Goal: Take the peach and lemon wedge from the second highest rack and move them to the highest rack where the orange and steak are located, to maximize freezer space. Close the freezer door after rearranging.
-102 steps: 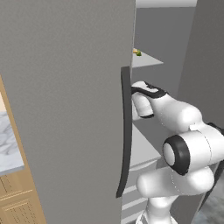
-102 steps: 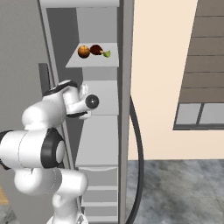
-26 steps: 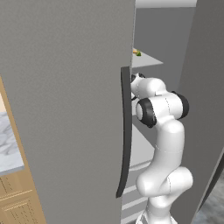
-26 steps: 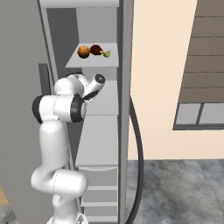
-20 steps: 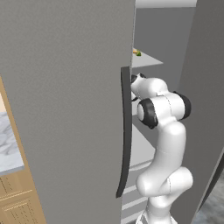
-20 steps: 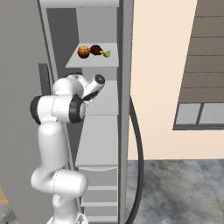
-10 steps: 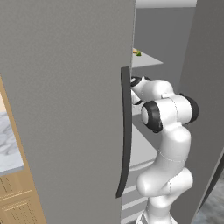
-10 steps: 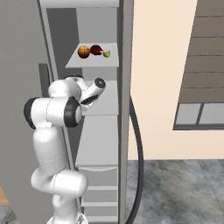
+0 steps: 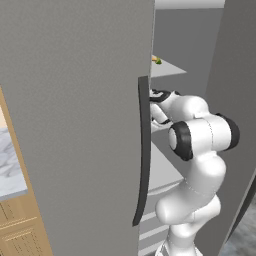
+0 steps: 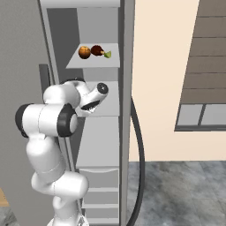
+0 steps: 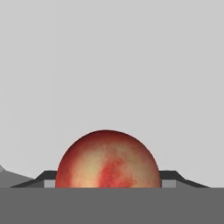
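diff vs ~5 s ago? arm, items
The arm has unfolded upward and reached its hand deeper into the freezer. The gripper now straddles the peach. Unchanged: the orange, steak and lemon wedge on the highest rack; the freezer door open.

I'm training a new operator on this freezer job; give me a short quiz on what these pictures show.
1. True or false: the lemon wedge already lies on the highest rack.
2. What sits between the fingertips of the tool? A: a lime. B: the peach. C: an egg.
3. Fill in: the freezer door stands ____.
Key: 1 true; 2 B; 3 open.
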{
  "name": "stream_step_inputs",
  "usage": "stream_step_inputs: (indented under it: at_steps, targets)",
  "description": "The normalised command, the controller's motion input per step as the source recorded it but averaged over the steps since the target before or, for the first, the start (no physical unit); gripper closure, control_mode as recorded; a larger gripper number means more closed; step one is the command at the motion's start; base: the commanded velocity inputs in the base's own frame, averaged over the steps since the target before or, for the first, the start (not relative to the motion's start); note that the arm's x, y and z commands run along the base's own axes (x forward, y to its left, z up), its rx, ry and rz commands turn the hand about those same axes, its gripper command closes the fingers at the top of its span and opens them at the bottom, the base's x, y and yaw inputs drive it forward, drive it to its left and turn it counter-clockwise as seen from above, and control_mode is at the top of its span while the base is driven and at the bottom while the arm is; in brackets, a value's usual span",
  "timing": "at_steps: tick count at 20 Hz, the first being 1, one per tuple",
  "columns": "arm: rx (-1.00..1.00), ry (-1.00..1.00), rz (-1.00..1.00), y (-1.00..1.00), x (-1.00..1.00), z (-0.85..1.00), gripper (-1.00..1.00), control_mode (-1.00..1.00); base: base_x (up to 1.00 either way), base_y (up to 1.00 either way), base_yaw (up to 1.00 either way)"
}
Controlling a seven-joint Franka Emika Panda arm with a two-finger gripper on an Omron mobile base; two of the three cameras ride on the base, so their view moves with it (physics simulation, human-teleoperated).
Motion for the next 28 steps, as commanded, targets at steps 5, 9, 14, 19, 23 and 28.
stream_step_inputs:
  at_steps: [5, 9, 14, 19, 23, 28]
  targets:
    - [0.00, -0.10, 0.00, -0.09, -0.51, 0.26, 1.00, -1.00, 0.00, 0.00, 0.00]
    - [0.00, -0.23, 0.00, -0.02, -0.59, 0.43, 1.00, -1.00, 0.00, 0.00, 0.00]
    - [0.00, -0.17, -0.01, 0.00, -0.57, 0.53, 1.00, -1.00, 0.00, 0.00, 0.00]
    - [0.00, -0.11, -0.04, 0.00, -0.52, 0.52, 1.00, -1.00, 0.00, 0.00, 0.00]
    - [-0.01, -0.03, -0.05, 0.00, -0.41, 0.55, 1.00, -1.00, 0.00, 0.00, 0.00]
    - [-0.07, 0.00, -0.04, -0.02, -0.28, 0.57, 1.00, -1.00, 0.00, 0.00, 0.00]
